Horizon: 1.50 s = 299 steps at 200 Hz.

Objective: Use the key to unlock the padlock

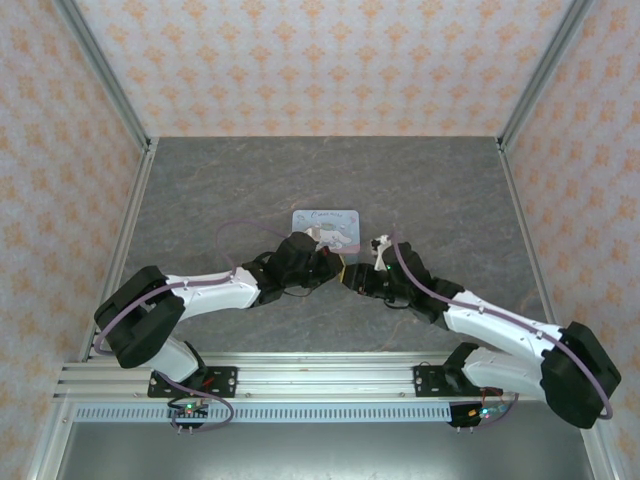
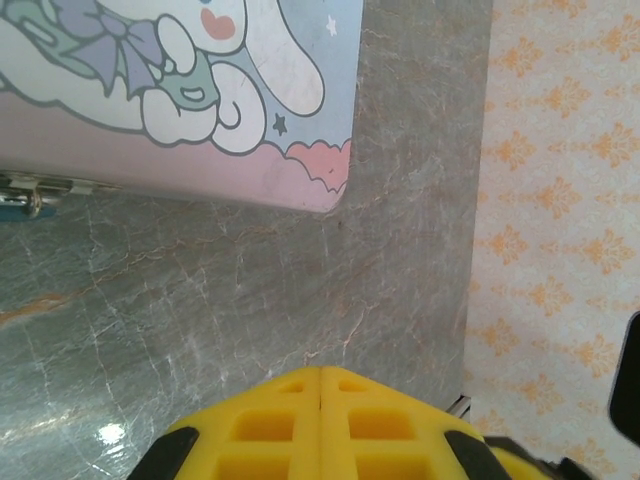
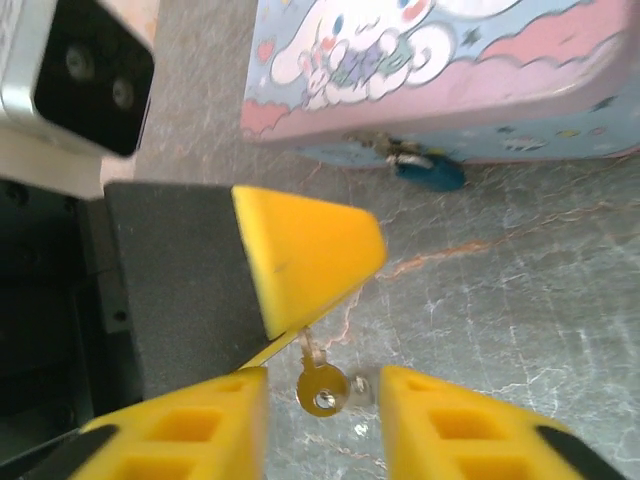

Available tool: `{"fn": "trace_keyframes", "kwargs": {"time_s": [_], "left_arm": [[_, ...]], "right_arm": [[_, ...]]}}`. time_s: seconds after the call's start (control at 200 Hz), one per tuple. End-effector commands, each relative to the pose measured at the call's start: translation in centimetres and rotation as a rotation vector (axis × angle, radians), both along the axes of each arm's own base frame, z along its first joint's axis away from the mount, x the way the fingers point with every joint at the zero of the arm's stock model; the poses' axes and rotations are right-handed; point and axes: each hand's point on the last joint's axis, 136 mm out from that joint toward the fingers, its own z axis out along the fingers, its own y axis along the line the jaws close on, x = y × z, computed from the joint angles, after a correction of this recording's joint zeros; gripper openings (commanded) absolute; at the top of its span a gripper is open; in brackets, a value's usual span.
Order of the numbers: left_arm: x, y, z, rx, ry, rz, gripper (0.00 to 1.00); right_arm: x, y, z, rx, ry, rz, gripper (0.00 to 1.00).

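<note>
Left gripper [image 2: 320, 385]: yellow pads pressed together, no gap along the seam. In the right wrist view its tip bears on the upper end of the key [image 3: 320, 388], which appears pinched there; how much of the blade lies inside the pinch is hidden. Right gripper [image 3: 322, 420]: jaws apart, one on each side of the key's round head, neither pad touching it.

Landmark: the tin [image 3: 480, 60], a pastel box with a cartoon dog on its lid, lying flat on the grey table [image 3: 520, 300]. Both grippers meet just off the tin's near long edge. The key hangs between them, near that edge but apart from it.

The padlock [image 3: 430, 172], small and dark teal, hangs from the hasp [image 3: 385, 148] on the tin's near side wall, low against the table. From the key it lies further along that wall and closer in to the tin.

The key's long axis runs roughly toward the tin, head on the far side from it, blade end toward it and slightly tilted.

Of the two arms, the left seems nearer the tin and carries the key. The coming move likely turns on bringing the blade end into line with the padlock's keyhole, which cannot be made out.

Container: the tin's lid is down and the hasp is fastened, so its contents are hidden.
</note>
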Motion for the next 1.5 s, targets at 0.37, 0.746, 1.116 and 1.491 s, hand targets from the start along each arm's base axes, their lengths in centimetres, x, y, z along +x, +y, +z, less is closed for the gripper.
{"fn": "trace_keyframes", "kwargs": {"time_s": [0.37,0.746,1.116,1.491], "left_arm": [[2.9,0.7,6.1,-0.072,-0.327,0.025,0.00],[3.8,1.0,8.8,-0.201,-0.381,0.106,0.00],[4.4,1.4,9.2,-0.268,-0.360,0.171,0.00],[4.8,1.6,9.2,-0.314,-0.353,0.218,0.00]], "right_arm": [[3.1,-2.8,6.3,0.377,-0.062,-0.197,0.61],[4.4,0.0,9.2,0.483,-0.120,-0.088,0.53],[4.5,1.0,9.3,0.535,-0.106,-0.056,0.48],[4.1,1.8,8.2,0.525,-0.073,-0.040,0.43]]}}
